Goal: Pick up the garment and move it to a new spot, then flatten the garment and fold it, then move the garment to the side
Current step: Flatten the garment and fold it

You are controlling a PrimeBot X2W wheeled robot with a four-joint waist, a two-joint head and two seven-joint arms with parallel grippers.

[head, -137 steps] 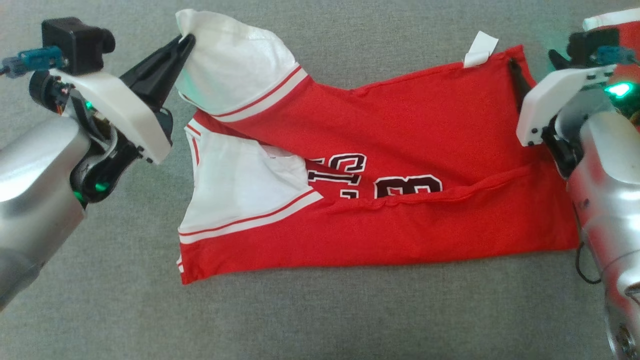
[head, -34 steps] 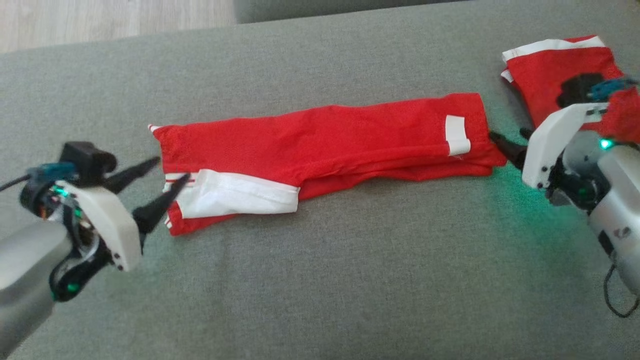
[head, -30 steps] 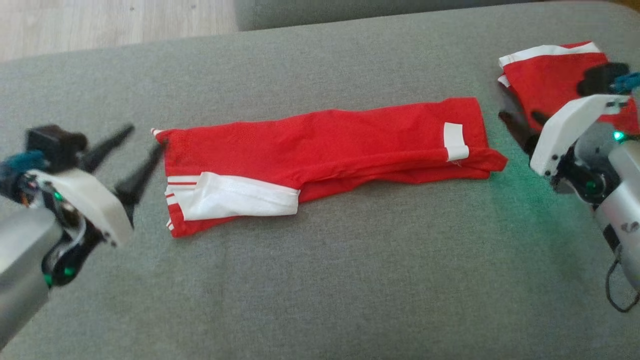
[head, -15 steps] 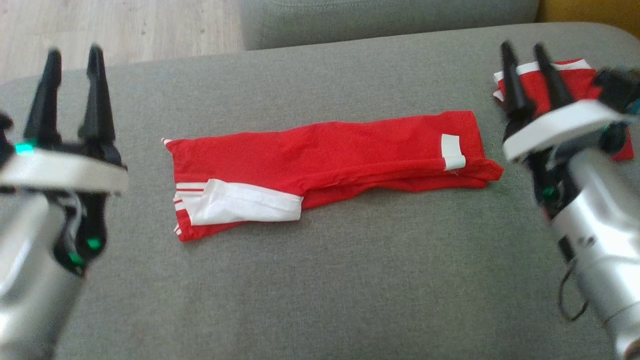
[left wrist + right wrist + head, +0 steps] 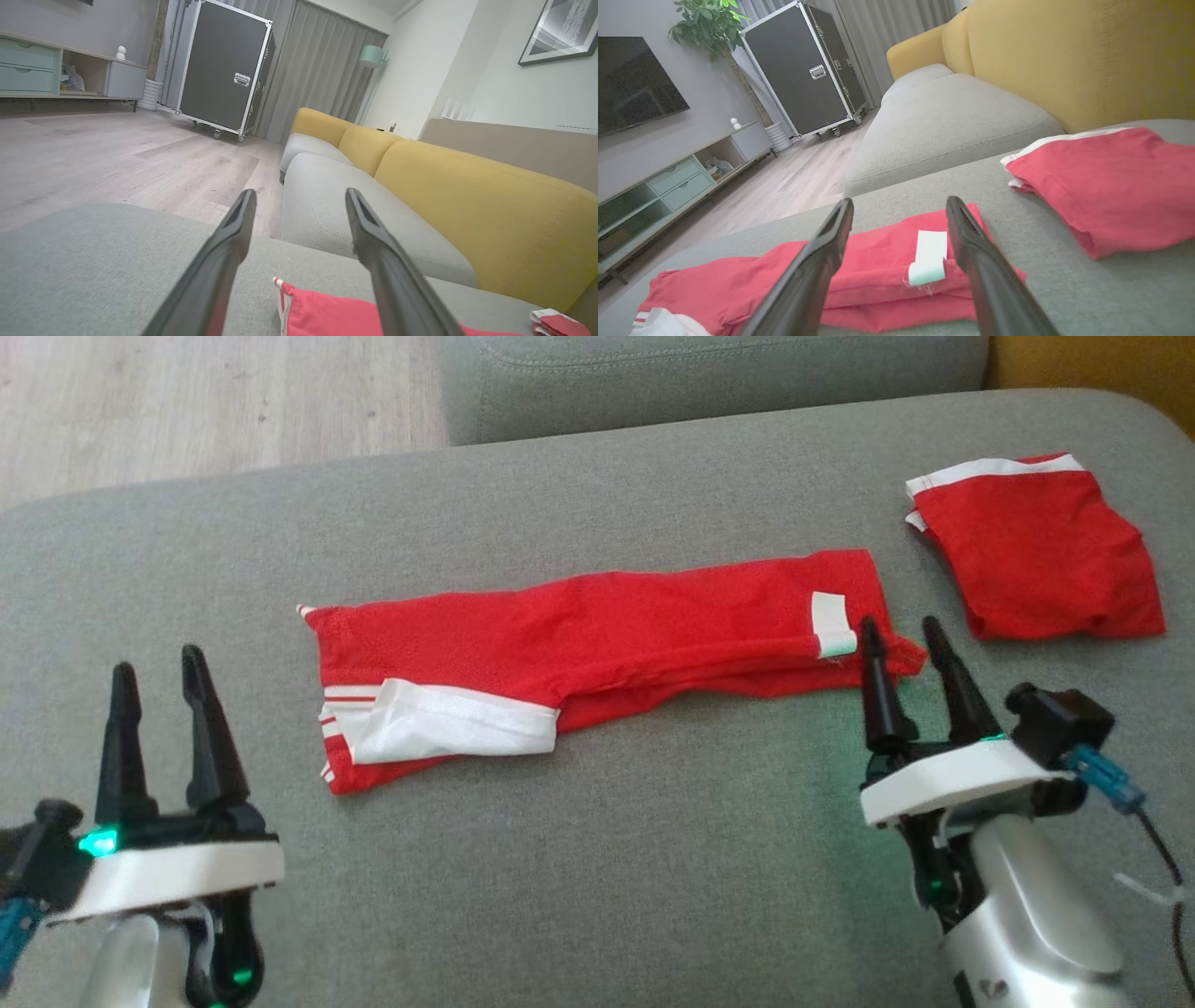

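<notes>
The garment (image 5: 597, 639) is a red jersey with white trim, folded into a long narrow strip across the middle of the grey sofa seat (image 5: 597, 859). A white tag (image 5: 831, 623) sits near its right end. My left gripper (image 5: 154, 665) stands open near the front left, well apart from the strip's left end, which shows low between its fingers (image 5: 327, 312). My right gripper (image 5: 903, 633) is open too, its tips just in front of the strip's right end (image 5: 896, 266), holding nothing.
A second folded red garment (image 5: 1032, 555) lies at the seat's back right (image 5: 1106, 182). A yellow backrest (image 5: 1069, 56) rises on the right. Wooden floor (image 5: 215, 401) lies past the seat's far edge, and another grey cushion (image 5: 709, 373) adjoins behind.
The left gripper let go of the jersey and opened, and both grippers drew back toward me to the front corners. The head camera tilted, so more of the far floor shows.
</notes>
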